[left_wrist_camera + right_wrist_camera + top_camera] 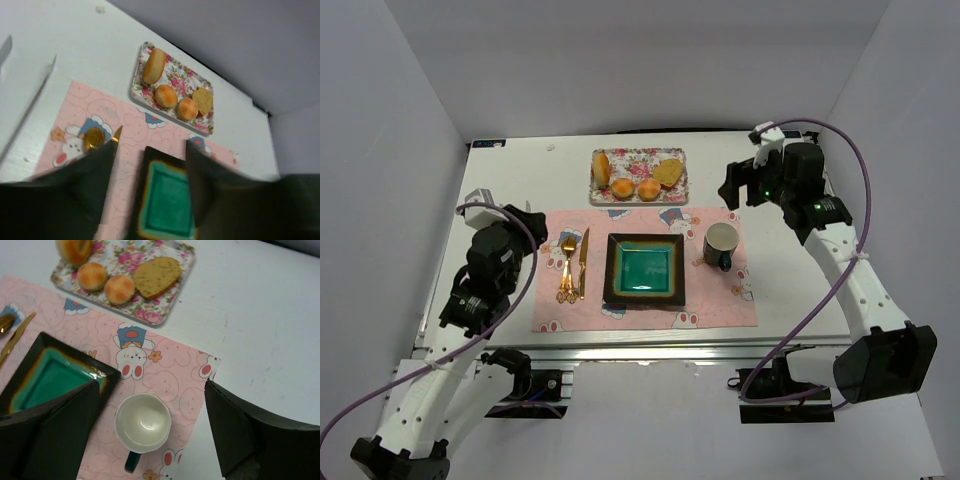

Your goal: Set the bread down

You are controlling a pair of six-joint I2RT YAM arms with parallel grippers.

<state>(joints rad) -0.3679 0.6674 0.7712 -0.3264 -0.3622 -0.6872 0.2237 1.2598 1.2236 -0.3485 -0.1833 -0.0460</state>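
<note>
Bread lies on a floral tray [638, 160] at the table's back: a long roll [602, 168], two round buns [623, 188] and a flat slice [667, 172]. A square green plate [644, 270] sits on the pink placemat [720, 300]. My left gripper [532, 224] is open and empty, left of the mat; its view shows the roll [154, 65], the slice [202, 100] and the plate [167, 205] between its fingers [100, 170]. My right gripper [734, 190] is open and empty, right of the tray, above the mug [143, 422]. Its view shows the slice [156, 276].
A dark green mug [722, 245] with a white inside stands right of the plate. A gold spoon, fork and knife [570, 265] lie left of the plate. White walls close in the table on three sides.
</note>
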